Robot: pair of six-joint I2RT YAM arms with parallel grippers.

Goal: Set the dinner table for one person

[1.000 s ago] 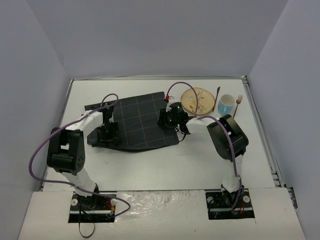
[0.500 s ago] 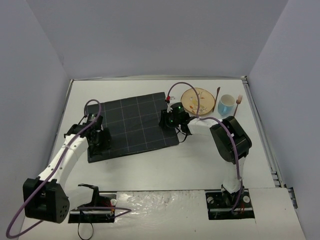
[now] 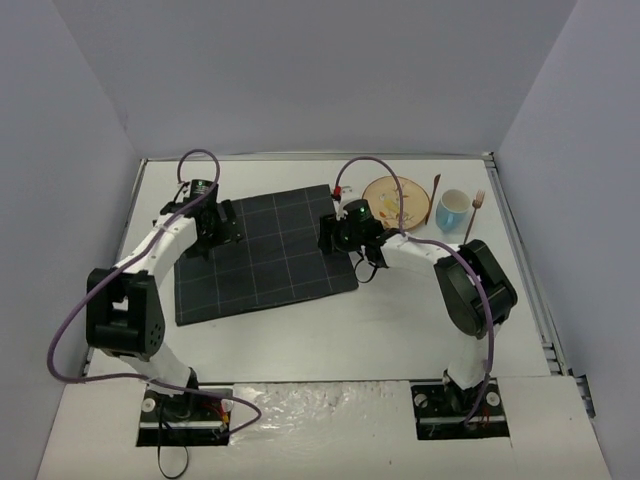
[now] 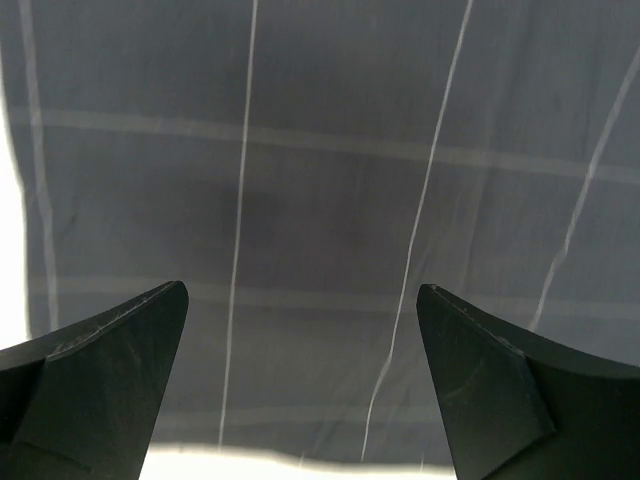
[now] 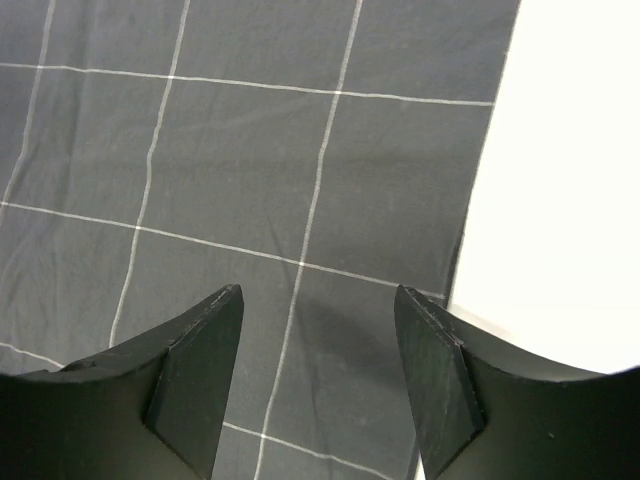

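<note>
left claw [image 4: 300, 290]: fingers spread apart, nothing between them, low over the placemat [image 3: 265, 250] near its far left corner. the wrist view shows dark cloth with pale grid lines under the fingers and a sliver of white along the placemat's left and near edges.

right claw [image 5: 318, 292]: fingers also apart, empty, low over the placemat's right edge, toward the far right corner. cannot tell whether either claw touches the cloth.

placemat lies flat, turned slightly askew. the counter [image 3: 400, 330] lies under the placemat and shows white on all sides of it.

plate [image 3: 385, 200]: just beyond the placemat's far right corner. further right of the placemat, in order: a thin copper-coloured utensil [image 3: 435, 190], a blue cup [image 3: 452, 210], a fork [image 3: 475, 208].
</note>
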